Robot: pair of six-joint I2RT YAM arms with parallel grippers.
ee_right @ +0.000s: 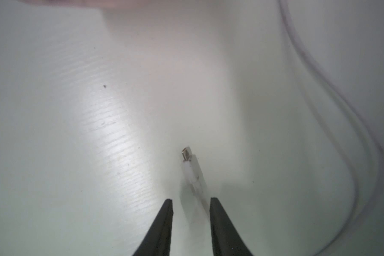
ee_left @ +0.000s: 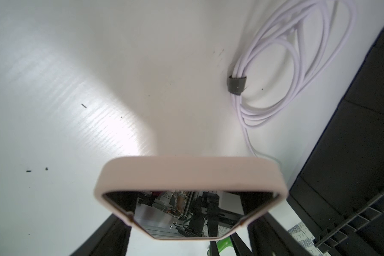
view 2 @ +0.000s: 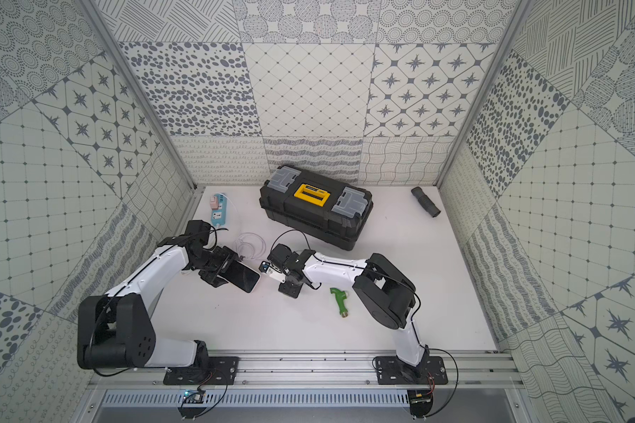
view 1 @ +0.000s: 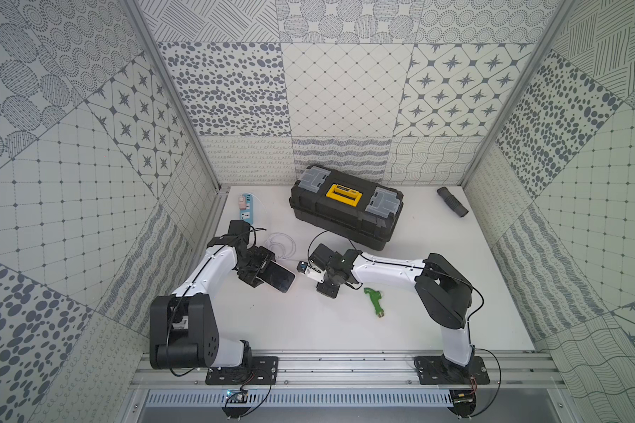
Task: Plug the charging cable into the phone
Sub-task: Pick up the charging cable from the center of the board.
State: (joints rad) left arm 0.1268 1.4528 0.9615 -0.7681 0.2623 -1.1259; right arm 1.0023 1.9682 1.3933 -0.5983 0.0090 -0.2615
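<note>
The toolbox [view 1: 345, 207] is sitting at the back of the bench [view 1: 437, 293]. The power strip [view 1: 245, 208] is lying to its left and a tube [view 1: 452, 201] to its right. In front of it are lying the charging cable [view 1: 281, 247] and a small tool [view 1: 374, 300], with the phone [view 1: 282, 281] resting in the left hand [view 1: 268, 273].

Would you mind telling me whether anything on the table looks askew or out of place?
Nothing looks spilled or damaged. Only the black toolbox sits skewed, not square with the back wall, and a green tool lies loose on the table.

Pink-rimmed phone [view 1: 282, 280] beside coiled white charging cable [view 1: 281, 247]
</note>
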